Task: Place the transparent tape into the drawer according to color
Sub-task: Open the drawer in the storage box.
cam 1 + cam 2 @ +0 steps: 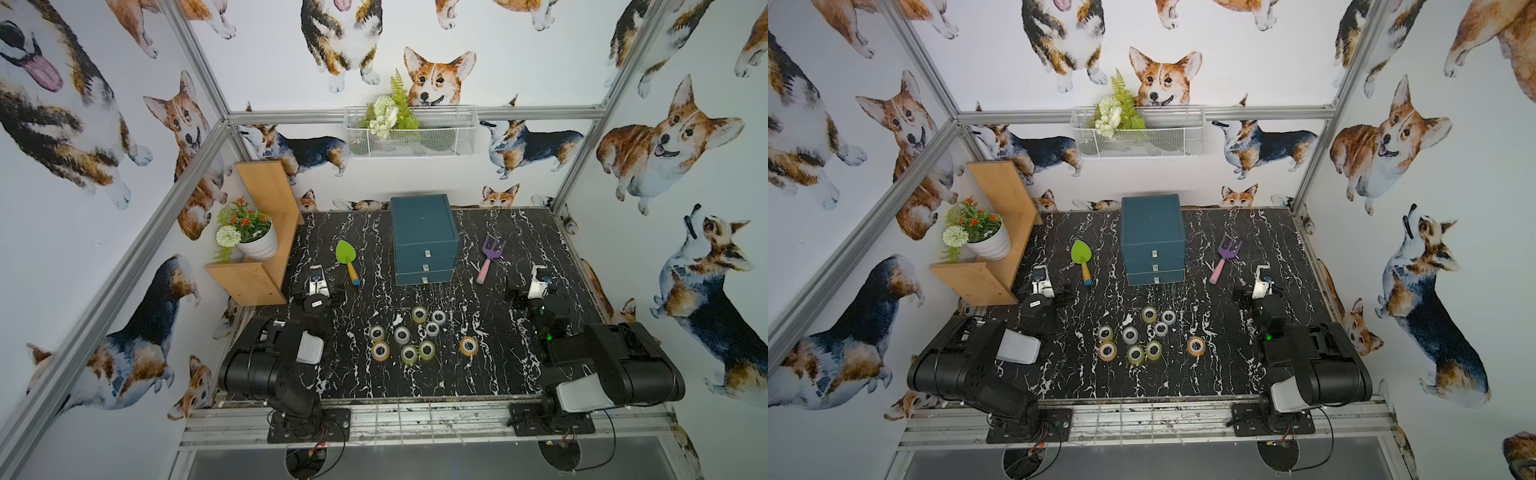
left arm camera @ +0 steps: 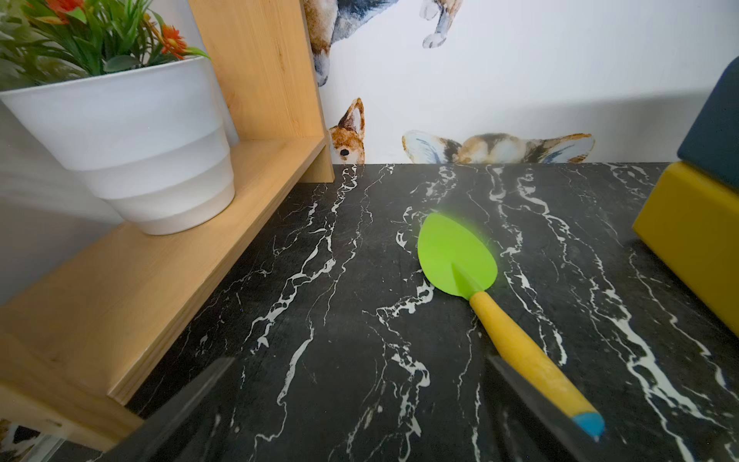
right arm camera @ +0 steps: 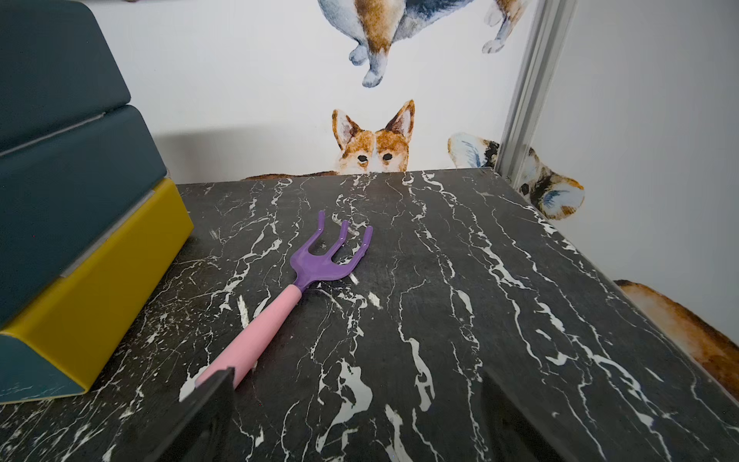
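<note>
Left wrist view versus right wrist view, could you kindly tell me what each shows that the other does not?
Only the left wrist view shows the green trowel, white flowerpot and wooden shelf. Only the right wrist view shows the purple rake. Both show the marble table and teal chest; the left hand and right hand each stand open.

Left arm [image 1: 266, 365] and right arm [image 1: 631, 365] were black with white panels [image 1: 309, 348], bolted black base plates [image 1: 307, 424], one green light [image 1: 549, 337].
</note>
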You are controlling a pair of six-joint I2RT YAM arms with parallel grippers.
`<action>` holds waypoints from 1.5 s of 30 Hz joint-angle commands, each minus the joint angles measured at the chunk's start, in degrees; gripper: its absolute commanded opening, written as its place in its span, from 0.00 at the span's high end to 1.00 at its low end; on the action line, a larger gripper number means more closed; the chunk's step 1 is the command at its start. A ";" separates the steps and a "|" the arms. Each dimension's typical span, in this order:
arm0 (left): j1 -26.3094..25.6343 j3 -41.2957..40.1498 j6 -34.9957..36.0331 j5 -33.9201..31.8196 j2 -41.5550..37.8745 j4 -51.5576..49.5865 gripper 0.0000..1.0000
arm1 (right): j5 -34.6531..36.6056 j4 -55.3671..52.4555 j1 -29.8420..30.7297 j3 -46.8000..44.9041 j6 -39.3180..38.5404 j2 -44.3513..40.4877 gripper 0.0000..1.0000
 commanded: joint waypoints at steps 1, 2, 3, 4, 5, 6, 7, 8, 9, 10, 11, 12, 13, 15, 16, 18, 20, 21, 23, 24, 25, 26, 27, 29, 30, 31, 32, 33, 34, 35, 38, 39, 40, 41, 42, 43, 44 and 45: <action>0.07 0.15 0.23 -0.14 0.01 2.06 0.01 | -0.30 1.79 0.07 0.05 -0.66 -0.15 0.00; 0.05 0.15 0.23 -0.14 0.01 2.07 0.00 | -0.31 1.81 0.07 0.05 -0.64 -0.17 0.00; 0.06 0.15 0.23 -0.14 0.01 2.07 0.00 | -0.35 1.79 0.05 0.07 -0.68 -0.15 0.00; 0.05 0.19 0.23 -0.14 0.01 2.06 0.01 | -0.31 1.79 0.03 0.05 -0.64 -0.16 0.00; 0.08 0.16 0.23 -0.14 0.01 2.10 0.01 | -0.32 1.79 0.10 0.10 -0.64 -0.15 0.00; 0.07 0.15 0.18 -0.14 0.01 2.06 0.01 | -0.33 1.79 0.10 0.06 -0.65 -0.14 0.00; 0.10 0.15 0.21 -0.14 0.01 2.06 0.01 | -0.34 1.79 0.05 0.08 -0.64 -0.18 0.00; 0.05 0.17 0.22 -0.14 0.01 2.06 0.00 | -0.31 1.79 0.01 0.06 -0.66 -0.16 0.00; 0.04 0.15 0.20 -0.14 0.01 2.06 0.01 | -0.31 1.79 0.03 0.06 -0.64 -0.17 0.00; 0.05 0.15 0.19 -0.14 0.01 2.07 0.00 | -0.31 1.79 0.09 0.07 -0.69 -0.16 0.00; 0.07 0.15 0.18 -0.14 0.01 2.06 0.00 | -0.33 1.79 0.09 0.05 -0.64 -0.11 0.00; 0.05 0.19 0.23 -0.14 0.01 2.06 0.00 | -0.30 1.79 0.11 0.05 -0.59 -0.11 0.00; -0.01 0.15 0.22 -0.14 0.01 2.08 0.00 | -0.30 1.80 0.06 0.07 -0.64 -0.19 0.00; 0.02 0.15 0.18 -0.14 0.01 2.08 0.01 | -0.38 1.81 0.03 0.05 -0.64 -0.17 0.00; 0.09 0.15 0.23 -0.14 0.01 2.09 0.00 | -0.32 1.79 0.09 0.05 -0.64 -0.15 0.00; 0.05 0.15 0.23 -0.14 0.01 2.06 0.01 | -0.31 1.79 0.05 0.06 -0.58 -0.12 0.00; 0.01 0.15 0.23 -0.14 0.03 2.10 0.01 | -0.37 1.79 0.05 0.05 -0.56 -0.25 0.00; -0.01 0.15 0.23 -0.14 0.09 1.99 0.01 | -0.30 1.79 0.06 0.05 -0.61 -0.21 0.00; 0.04 0.23 0.20 -0.14 0.09 2.06 0.00 | -0.31 1.79 0.12 0.05 -0.55 -0.25 0.00; 0.04 0.23 0.21 -0.14 0.09 2.05 0.00 | -0.30 1.83 0.07 0.10 -0.55 -0.19 0.00; 0.04 0.23 0.23 -0.14 0.09 2.06 0.01 | -0.30 1.72 0.06 0.12 -0.55 -0.16 0.00; 0.09 0.34 0.23 -0.14 0.09 1.97 0.00 | -0.30 1.34 0.04 0.37 -0.51 -0.09 0.00; 0.13 0.33 0.15 -0.10 0.01 1.70 0.00 | -0.30 1.28 0.04 0.49 -0.43 0.01 0.00; 0.15 0.04 0.40 -1.38 -0.44 2.44 0.00 | 0.77 2.35 0.17 -0.17 0.10 -0.54 0.00; 0.07 -0.04 -0.42 -1.58 -1.94 1.00 0.01 | 3.35 2.46 0.72 -0.65 0.71 -1.62 0.00; 0.30 -0.37 -0.37 -0.58 -3.00 0.41 0.00 | 5.85 1.37 1.48 -1.06 0.77 -3.74 0.00; 0.07 -0.11 0.24 -1.20 -3.75 -0.03 0.00 | 7.51 -0.90 1.82 -0.82 0.79 -6.11 0.00; 0.03 0.78 -0.24 -1.92 -5.33 -3.13 0.00 | 8.76 -5.12 1.90 0.17 1.11 -8.63 0.00; 0.04 2.05 -0.89 -3.13 -7.25 -7.22 0.00 | 9.71 -8.81 1.95 1.39 1.45 -10.45 0.00; 0.12 3.58 -1.36 -4.23 -8.64 -10.97 0.01 | 10.33 -12.38 2.02 2.80 1.69 -12.18 0.00; 0.57 7.18 -2.62 -6.07 -11.35 -19.20 0.00 | 13.83 -23.20 2.00 7.27 5.52 -16.05 0.00; 0.57 7.60 -3.15 -6.97 -12.47 -20.13 0.00 | 14.48 -25.15 2.03 8.18 6.39 -17.01 0.00; 0.57 7.53 -4.87 -8.17 -14.21 -19.50 0.00 | 15.33 -26.59 2.18 8.78 7.15 -17.98 0.00; 0.57 7.40 -6.09 -8.34 -15.85 -18.24 0.01 | 16.48 -28.24 2.45 9.54 7.64 -18.68 0.00; 0.57 7.89 -6.71 -7.92 -17.15 -17.83 0.01 | 17.55 -29.72 2.68 10.27 8.01 -18.71 0.00; 0.61 9.11 -8.01 -7.56 -18.17 -18.33 0.01 | 18.53 -31.64 2.86 11.25 8.55 -20.82 0.00; 0.74 10.47 -9.46 -7.04 -18.61 -18.63 0.00 | 18.69 -32.29 2.86 11.86 9.17 -21.19 0.00; 0.75 12.42 -11.70 -7.29 -18.76 -19.52 0.00 | 18.51 -32.17 2.91 12.43 10.13 -21.34 0.00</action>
